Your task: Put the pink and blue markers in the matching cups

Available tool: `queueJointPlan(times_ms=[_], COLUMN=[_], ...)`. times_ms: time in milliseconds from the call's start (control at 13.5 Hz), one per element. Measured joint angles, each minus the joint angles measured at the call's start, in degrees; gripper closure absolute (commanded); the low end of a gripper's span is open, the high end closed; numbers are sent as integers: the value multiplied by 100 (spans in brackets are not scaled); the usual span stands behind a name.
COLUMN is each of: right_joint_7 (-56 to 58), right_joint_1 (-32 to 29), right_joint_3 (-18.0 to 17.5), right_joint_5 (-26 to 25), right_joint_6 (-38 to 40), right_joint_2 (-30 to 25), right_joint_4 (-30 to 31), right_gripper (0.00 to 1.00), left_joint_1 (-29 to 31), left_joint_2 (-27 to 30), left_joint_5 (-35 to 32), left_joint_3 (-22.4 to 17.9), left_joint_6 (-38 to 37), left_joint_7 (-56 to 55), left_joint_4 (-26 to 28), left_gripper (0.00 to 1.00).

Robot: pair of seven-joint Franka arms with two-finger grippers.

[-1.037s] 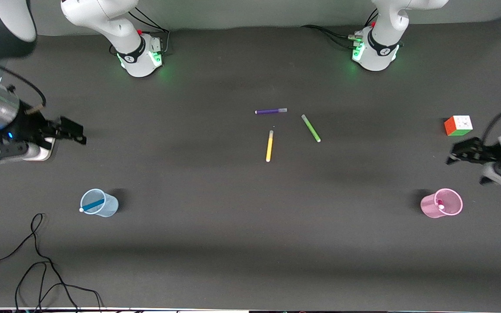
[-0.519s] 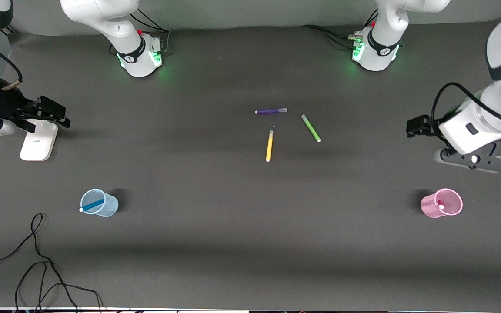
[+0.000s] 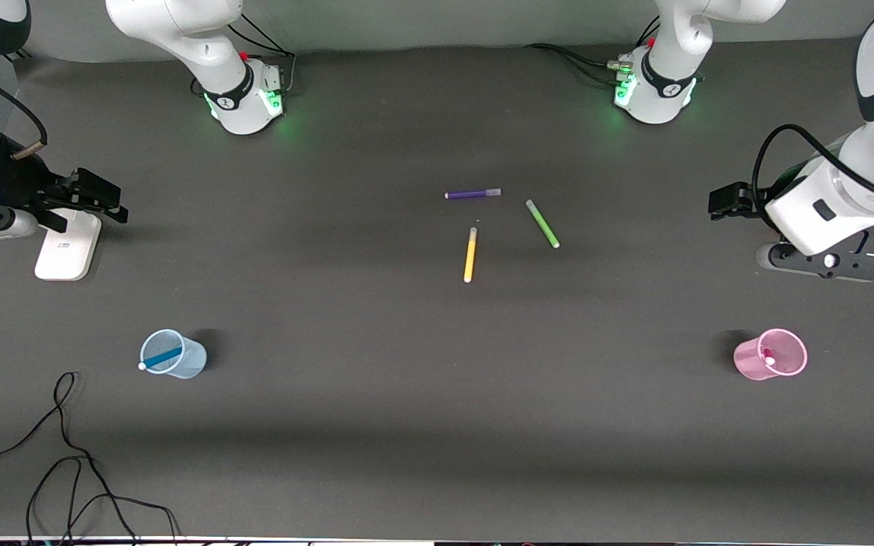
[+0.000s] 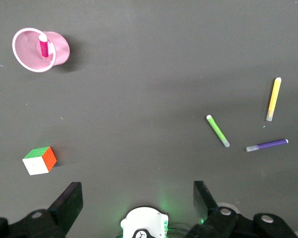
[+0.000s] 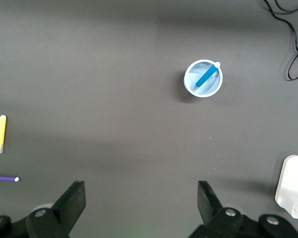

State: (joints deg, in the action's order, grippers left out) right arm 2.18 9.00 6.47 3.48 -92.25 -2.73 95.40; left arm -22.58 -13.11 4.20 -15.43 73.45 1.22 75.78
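The pale blue cup (image 3: 173,354) stands toward the right arm's end of the table with the blue marker (image 3: 162,356) leaning inside it. Both show in the right wrist view, cup (image 5: 203,79) and marker (image 5: 207,75). The pale pink cup (image 3: 771,354) stands toward the left arm's end with the pink marker (image 3: 768,353) in it. The left wrist view shows this cup (image 4: 39,49) and marker (image 4: 43,44) too. My right gripper (image 3: 99,197) is open and empty, up in the air (image 5: 141,198). My left gripper (image 3: 725,203) is also open and empty, held high (image 4: 137,198).
A purple pen (image 3: 473,194), a green pen (image 3: 542,224) and a yellow pen (image 3: 470,255) lie mid-table. A colour cube (image 4: 39,160) sits near the left arm. A white block (image 3: 67,245) lies under the right gripper. A black cable (image 3: 65,455) trails at the near edge.
Both arms have swung up and away from the cups; the left arm now hides the cube in the front view. The cups, markers and pens have not moved.
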Motion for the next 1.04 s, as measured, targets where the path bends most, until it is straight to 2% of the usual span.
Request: queueJointPlan(times_ms=[222,519,741,815,1037], right_joint_7=[0,-84,-93,-93,-93], right_joint_1=[-4,-31,-41,-46,-60], right_joint_3=[-51,-320,-334,-333,-333], right_joint_5=[-100,-224,-225,-225,-225], right_joint_6=[0,0,3,4,7], right_joint_2=[1,2,4,5,5], right_joint_4=[0,0,0,0,0], right_gripper=[0,0,0,0,0], left_joint_1=[-4,8,127,399,1602], left_joint_2=[-25,-36,-35,-35,-21], left_joint_5=[-119,-132,-134,-142,-450], left_joint_3=[-13,-83,10,293,1691], left_joint_6=[-128,-191,-194,-195,-175], left_joint_7=[-18,-31,-40,-41,-94], left_joint_4=[4,6,5,4,-4], left_gripper=[1,1,1,1,1])
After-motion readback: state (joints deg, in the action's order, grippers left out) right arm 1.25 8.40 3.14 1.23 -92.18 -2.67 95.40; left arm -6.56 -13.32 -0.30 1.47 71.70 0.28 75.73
